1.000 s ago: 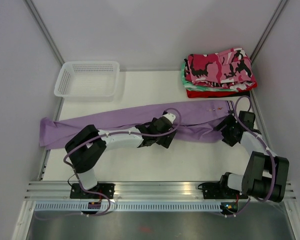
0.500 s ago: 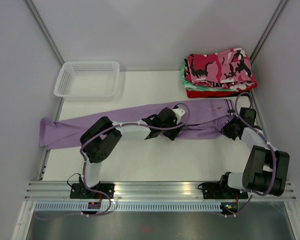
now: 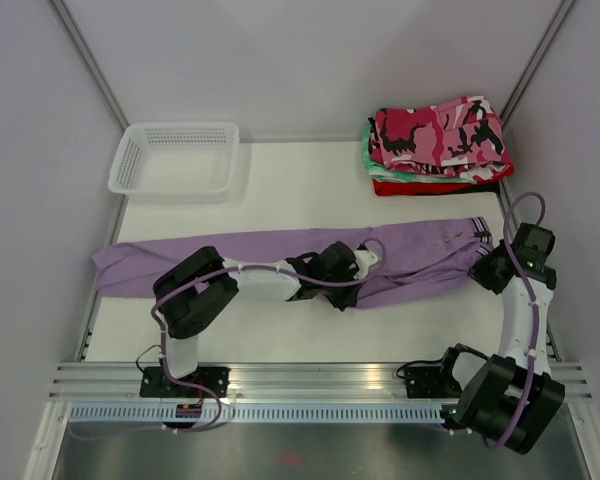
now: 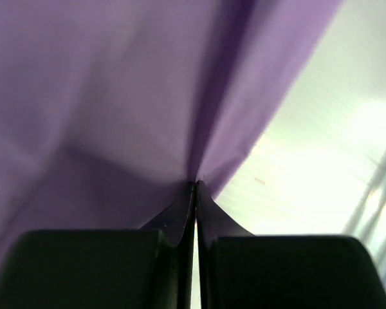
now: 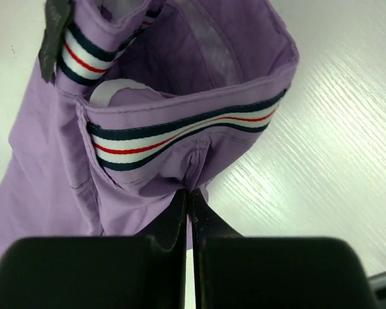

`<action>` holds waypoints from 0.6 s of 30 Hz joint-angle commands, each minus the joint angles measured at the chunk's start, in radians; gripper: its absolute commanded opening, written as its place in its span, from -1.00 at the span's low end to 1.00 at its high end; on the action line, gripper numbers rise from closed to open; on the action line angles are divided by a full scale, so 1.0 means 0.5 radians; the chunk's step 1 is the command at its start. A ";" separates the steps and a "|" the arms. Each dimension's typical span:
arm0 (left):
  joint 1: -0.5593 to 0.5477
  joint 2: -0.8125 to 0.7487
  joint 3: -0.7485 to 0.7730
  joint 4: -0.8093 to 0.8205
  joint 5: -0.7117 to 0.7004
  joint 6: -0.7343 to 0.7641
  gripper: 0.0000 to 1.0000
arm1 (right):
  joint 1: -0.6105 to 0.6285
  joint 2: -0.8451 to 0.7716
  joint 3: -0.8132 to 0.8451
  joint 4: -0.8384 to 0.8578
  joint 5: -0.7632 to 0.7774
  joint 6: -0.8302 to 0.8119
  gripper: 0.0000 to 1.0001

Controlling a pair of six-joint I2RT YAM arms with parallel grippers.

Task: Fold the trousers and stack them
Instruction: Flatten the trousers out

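The lilac trousers (image 3: 270, 250) lie stretched left to right across the table, legs to the left, waistband to the right. My left gripper (image 3: 363, 266) is shut on the near edge of the lilac trousers (image 4: 116, 116) at mid-length; in the left wrist view the fabric bunches at the fingertips. My right gripper (image 3: 483, 262) is shut on the lilac trousers (image 5: 154, 148) at the striped waistband (image 5: 180, 132), pinching its lower edge. The camouflage trousers (image 3: 440, 132) lie folded on top of a pile at the back right.
A white plastic basket (image 3: 175, 157) stands at the back left. Under the camouflage pair lie a green-and-white folded garment (image 3: 372, 160) and a red one (image 3: 420, 186). Grey walls close in the table on both sides, and a metal rail (image 3: 310, 375) runs along the near edge.
Both grippers have closed on the lilac trousers. The right arm has swung right with the waistband, and the left end of the fabric has slid right and bunched.
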 commanded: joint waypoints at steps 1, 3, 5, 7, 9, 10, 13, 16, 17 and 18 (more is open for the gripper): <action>-0.215 -0.175 -0.128 -0.216 0.032 -0.173 -0.95 | -0.042 -0.083 0.130 -0.101 0.049 -0.015 -1.00; -0.319 -0.283 -0.167 -0.302 0.001 -0.222 -0.95 | -0.045 -0.086 0.170 -0.150 0.175 -0.030 -1.00; -0.390 -0.375 -0.177 -0.409 -0.014 -0.253 -0.95 | -0.045 -0.062 0.155 -0.147 0.221 -0.034 -1.00; -0.424 -0.430 -0.168 -0.498 -0.008 -0.311 -0.95 | -0.045 -0.050 0.127 -0.132 0.200 -0.037 -1.00; -0.454 -0.516 -0.186 -0.548 -0.020 -0.345 -0.95 | -0.045 -0.034 0.139 -0.141 0.154 -0.046 -0.65; -0.454 -0.541 -0.189 -0.563 -0.057 -0.381 -0.95 | -0.045 -0.037 0.176 -0.147 0.126 -0.046 -0.20; -0.448 -0.593 -0.082 -0.741 -0.369 -0.400 -0.78 | -0.045 -0.071 0.317 -0.227 0.071 -0.058 0.38; -0.390 -0.639 0.139 -0.980 -0.615 -0.482 -0.01 | -0.006 -0.043 0.672 -0.347 0.022 -0.083 0.73; -0.293 -0.645 0.218 -1.053 -0.661 -0.541 0.24 | 0.019 -0.040 0.725 -0.356 -0.018 -0.074 0.81; -0.228 -0.648 0.243 -1.081 -0.652 -0.678 0.39 | 0.034 -0.040 0.771 -0.347 -0.109 -0.067 0.88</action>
